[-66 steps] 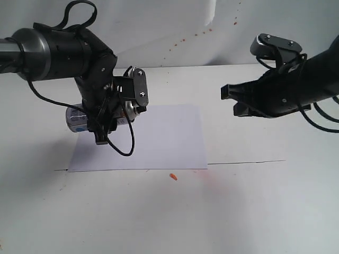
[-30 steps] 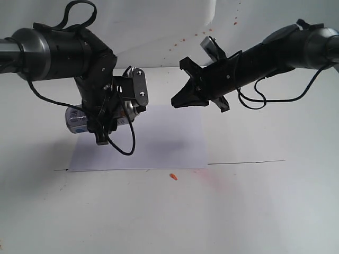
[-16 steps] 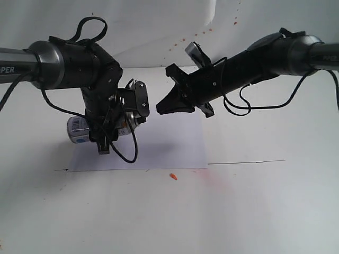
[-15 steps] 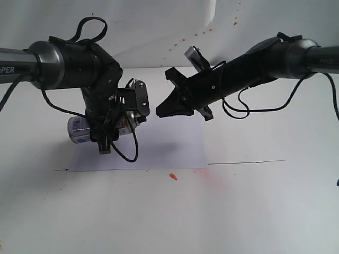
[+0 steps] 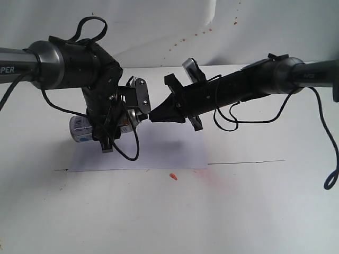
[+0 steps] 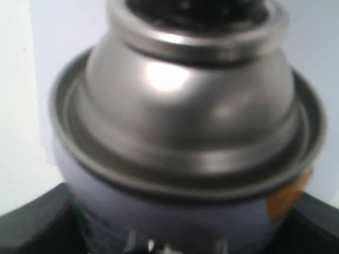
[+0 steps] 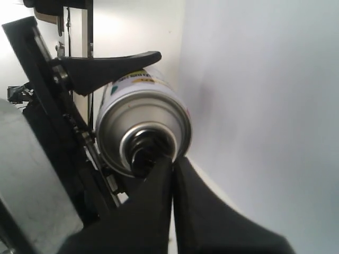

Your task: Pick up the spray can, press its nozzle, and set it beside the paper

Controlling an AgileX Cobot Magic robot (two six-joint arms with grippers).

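Note:
The silver spray can [image 5: 80, 127] lies sideways in the air over the left part of the paper [image 5: 164, 143], held by my left gripper [image 5: 108, 129], which is shut on its body. The left wrist view is filled by the can's shiny dome [image 6: 185, 100]. My right gripper [image 5: 154, 114] is shut, its two fingers pressed together into a point. That point reaches the black nozzle [image 7: 144, 154] at the centre of the can's dome [image 7: 143, 138]. In the right wrist view a left finger [image 7: 106, 66] lies along the can's side.
A small orange speck [image 5: 172, 176] lies on the white table [image 5: 254, 201] just in front of the paper. Red spatter marks [image 5: 190, 37] dot the wall behind. A black cable [image 5: 328, 159] hangs from the right arm.
My right arm has swung in from the right with its gripper shut, and its tip has reached the can's nozzle. The left gripper with the can has sunk slightly.

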